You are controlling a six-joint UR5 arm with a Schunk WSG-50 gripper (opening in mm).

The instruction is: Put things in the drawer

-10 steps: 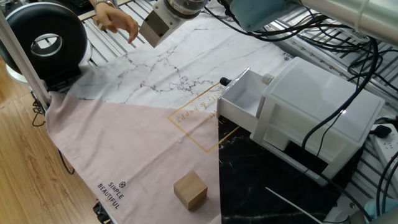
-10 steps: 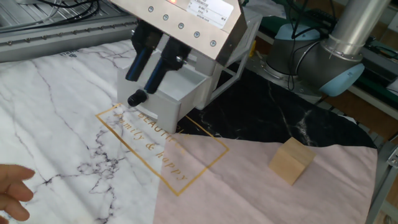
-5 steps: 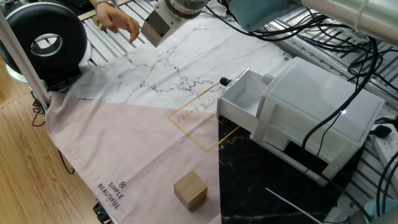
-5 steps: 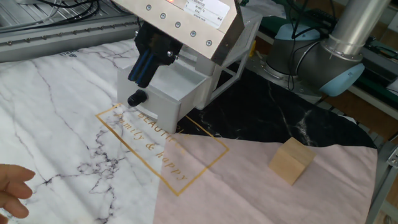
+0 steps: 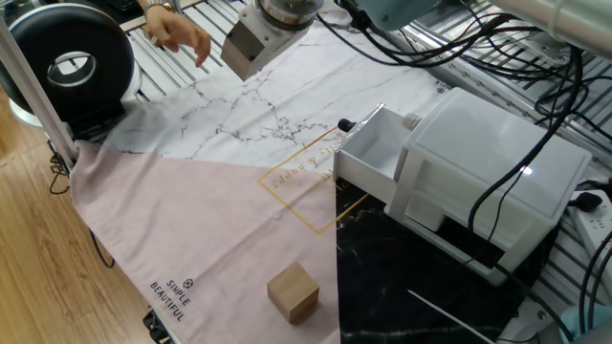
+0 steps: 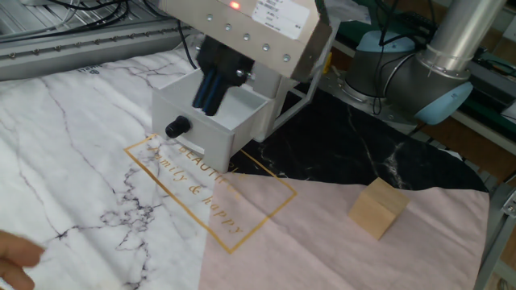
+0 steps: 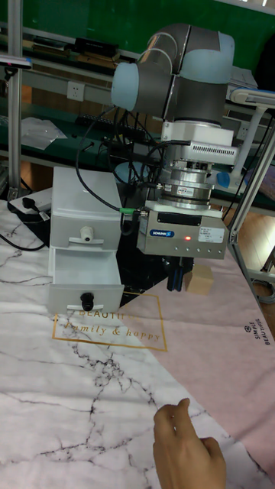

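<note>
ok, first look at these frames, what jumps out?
The gripper hangs above the cloth with its fingers together and empty, big in the foreground of the other fixed view. Behind it the white drawer stands pulled open, black knob facing the marble-print cloth. The wooden cube sits alone on the pink cloth, well apart from both; a person's hand rests at the table edge.

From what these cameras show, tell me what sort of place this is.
Probably a robotics lab or test bench: a UR5 arm hangs over a cloth-covered table, on slotted aluminium rails, with loose cables and a power strip nearby.
</note>
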